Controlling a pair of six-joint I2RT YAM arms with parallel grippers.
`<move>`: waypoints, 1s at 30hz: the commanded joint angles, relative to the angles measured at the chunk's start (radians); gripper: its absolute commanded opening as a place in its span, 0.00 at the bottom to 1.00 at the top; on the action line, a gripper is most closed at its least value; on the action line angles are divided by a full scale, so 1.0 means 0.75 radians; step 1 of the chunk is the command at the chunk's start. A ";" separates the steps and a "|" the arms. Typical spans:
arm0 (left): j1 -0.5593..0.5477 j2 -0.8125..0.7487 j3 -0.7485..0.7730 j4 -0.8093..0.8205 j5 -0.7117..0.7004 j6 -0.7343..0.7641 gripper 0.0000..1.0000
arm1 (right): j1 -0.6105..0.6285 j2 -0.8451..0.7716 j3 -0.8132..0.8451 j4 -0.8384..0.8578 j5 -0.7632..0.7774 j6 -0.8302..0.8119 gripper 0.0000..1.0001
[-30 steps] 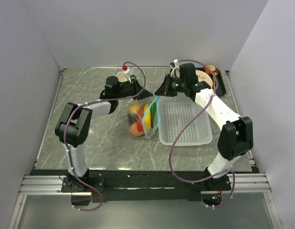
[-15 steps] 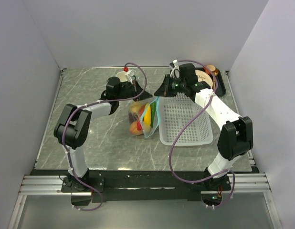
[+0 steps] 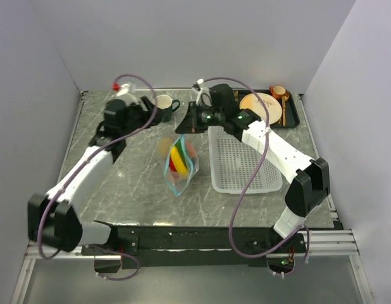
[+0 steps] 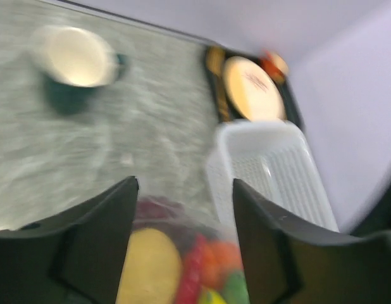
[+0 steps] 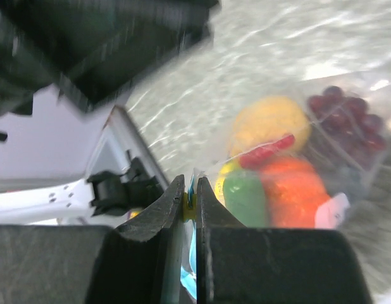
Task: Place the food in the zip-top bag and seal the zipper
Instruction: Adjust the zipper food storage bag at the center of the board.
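Pinching the top edge of the zip-top bag, the right gripper is pressing its fingers almost together, with only the thin plastic and the teal zipper showing between them. The bag is hanging below that grip, over the middle of the bench, just left of the white mesh basket; whether its bottom is touching the bench I cannot tell. Inside it, the food is lying bunched together: a yellow lemon, a red chili, a green pepper, an orange and dark purple grapes.

The left gripper is holding its fingers spread wide with nothing between them. It is hovering at the far left, apart from the bag and near the mug. Its wrist camera is blurred, looking down over the bag. A cream plate is sitting at the far right, beyond the basket.
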 commanded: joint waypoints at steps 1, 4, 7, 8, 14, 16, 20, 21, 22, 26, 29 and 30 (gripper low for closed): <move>0.080 -0.205 -0.076 -0.271 -0.285 0.046 0.69 | 0.129 -0.065 0.128 0.033 -0.007 0.042 0.00; 0.096 -0.301 -0.090 -0.330 -0.303 0.071 0.75 | 0.221 -0.057 0.185 0.035 -0.019 0.072 0.00; 0.105 -0.353 -0.080 -0.387 -0.346 0.089 0.76 | 0.295 -0.053 0.224 0.059 -0.046 0.123 0.00; 0.109 -0.363 -0.078 -0.394 -0.352 0.096 0.76 | 0.307 -0.053 0.231 0.074 -0.064 0.142 0.00; 0.109 -0.443 -0.109 -0.400 -0.318 0.122 0.77 | 0.303 -0.065 0.092 0.162 -0.093 0.187 0.00; 0.109 -0.471 -0.156 -0.371 -0.279 0.137 0.78 | 0.260 -0.057 -0.008 0.180 -0.097 0.124 0.00; 0.109 -0.490 -0.270 -0.180 -0.128 0.145 0.79 | 0.156 -0.004 -0.086 0.158 -0.076 -0.005 0.00; 0.109 -0.478 -0.293 -0.132 -0.051 0.127 0.80 | 0.132 0.020 -0.080 0.121 -0.084 -0.032 0.00; 0.109 -0.466 -0.327 -0.093 -0.011 0.120 0.80 | 0.109 0.063 -0.070 0.111 -0.095 -0.075 0.00; 0.109 -0.372 -0.422 0.150 0.128 0.096 0.81 | 0.007 0.119 -0.086 0.133 -0.125 -0.110 0.00; 0.109 -0.269 -0.442 0.291 0.212 0.071 0.81 | -0.016 0.158 -0.044 0.070 -0.078 -0.171 0.00; 0.109 -0.224 -0.450 0.385 0.232 0.059 0.82 | -0.024 0.178 -0.033 0.050 -0.091 -0.187 0.01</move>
